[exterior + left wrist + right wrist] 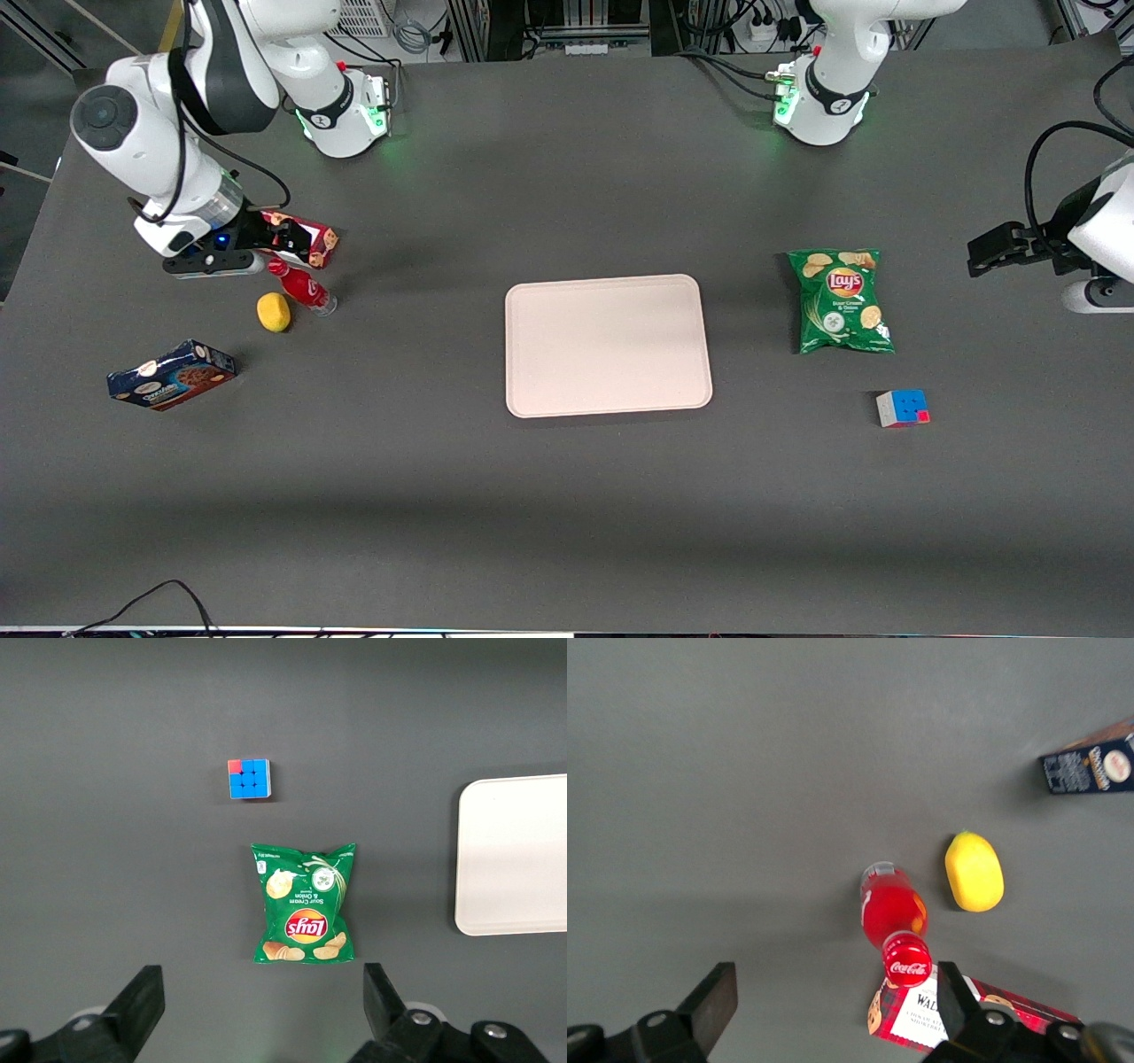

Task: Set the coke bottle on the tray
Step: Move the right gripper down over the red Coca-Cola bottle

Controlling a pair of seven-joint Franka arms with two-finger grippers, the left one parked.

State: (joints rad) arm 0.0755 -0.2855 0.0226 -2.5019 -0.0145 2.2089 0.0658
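Observation:
The coke bottle (301, 288) is a small red bottle with a red cap, lying on the dark table toward the working arm's end. In the right wrist view its cap (907, 960) faces the camera. My right gripper (276, 246) is open and hovers above the bottle. In the wrist view the gripper (835, 1005) has its fingers wide apart, and the cap lies close to one finger (957, 1001), touching nothing. The tray (608, 346) is a large pale beige-pink rectangle at the table's middle, with nothing on it. One end of it shows in the left wrist view (514, 855).
A yellow lemon (274, 312) (974, 872) lies beside the bottle. A red cookie box (310, 239) (957, 1014) lies under the gripper. A blue cookie box (171, 375) is nearer the camera. A green Lay's bag (840, 301) and a colour cube (902, 408) lie toward the parked arm's end.

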